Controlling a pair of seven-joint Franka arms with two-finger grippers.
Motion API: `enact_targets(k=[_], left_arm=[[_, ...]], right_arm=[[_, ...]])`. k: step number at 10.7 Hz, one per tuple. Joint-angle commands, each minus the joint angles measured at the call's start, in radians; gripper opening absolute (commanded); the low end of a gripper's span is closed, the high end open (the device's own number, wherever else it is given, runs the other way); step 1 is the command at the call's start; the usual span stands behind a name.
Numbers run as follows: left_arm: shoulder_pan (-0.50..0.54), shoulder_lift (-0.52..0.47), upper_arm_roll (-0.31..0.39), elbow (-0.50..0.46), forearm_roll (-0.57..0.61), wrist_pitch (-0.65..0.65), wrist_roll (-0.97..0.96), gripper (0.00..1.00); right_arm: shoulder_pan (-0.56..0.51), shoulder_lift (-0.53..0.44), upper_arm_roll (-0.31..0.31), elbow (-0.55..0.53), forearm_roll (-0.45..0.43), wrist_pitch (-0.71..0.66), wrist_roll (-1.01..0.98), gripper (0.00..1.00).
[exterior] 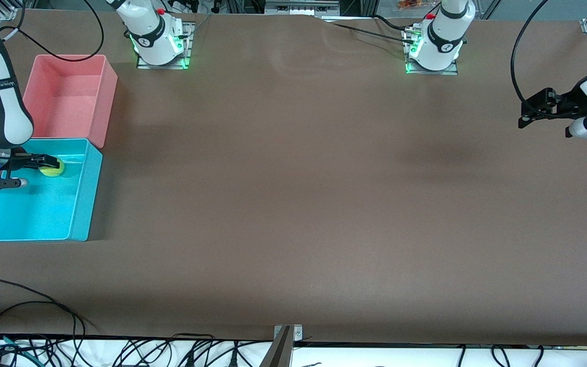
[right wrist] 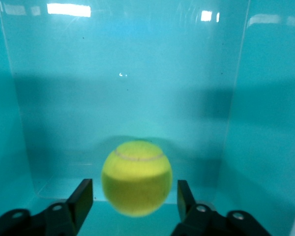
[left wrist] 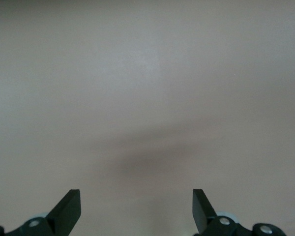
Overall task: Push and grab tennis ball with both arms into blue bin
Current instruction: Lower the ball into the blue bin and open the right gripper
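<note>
The tennis ball (exterior: 52,167) is inside the blue bin (exterior: 88,193), in the half of the bin farther from the front camera. My right gripper (exterior: 41,173) is down in the bin with its fingers open on either side of the ball. In the right wrist view the ball (right wrist: 136,178) sits between the fingers (right wrist: 81,199) with a small gap on each side, against the bin's walls (right wrist: 123,88). My left gripper (exterior: 525,113) is open and empty, up over the bare table at the left arm's end, and waits. Its wrist view shows open fingers (left wrist: 69,206) over brown table only.
A pink bin (exterior: 110,102) stands right beside the blue bin, farther from the front camera. Both bins are at the right arm's end of the brown table (exterior: 298,204). Black cables (exterior: 28,316) lie along the table's front edge.
</note>
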Motion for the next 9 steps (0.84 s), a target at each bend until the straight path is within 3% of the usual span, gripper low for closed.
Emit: enact_targets(k=[1,4,7,9], left_arm=[[-0.002,0.008,-0.001,0.029,-0.009,-0.017,-0.008,1.0],[-0.002,0.008,0.001,0.029,-0.009,-0.017,-0.008,1.0],[-0.002,0.008,0.002,0.029,-0.009,-0.017,-0.008,1.0],[-0.002,0.008,0.002,0.029,-0.009,-0.017,-0.008,1.0]], right_arm=[[-0.009,-0.008,0.011,0.0,0.02,-0.003,-0.007,1.0],[0.002,-0.011,0.015,0.056,0.02,-0.068,-0.008,1.0],[0.008,-0.024,0.058,0.203,0.015,-0.26,0.042,1.0],[0.008,-0.04,0.083,0.249,0.017,-0.273,0.047,1.0]])
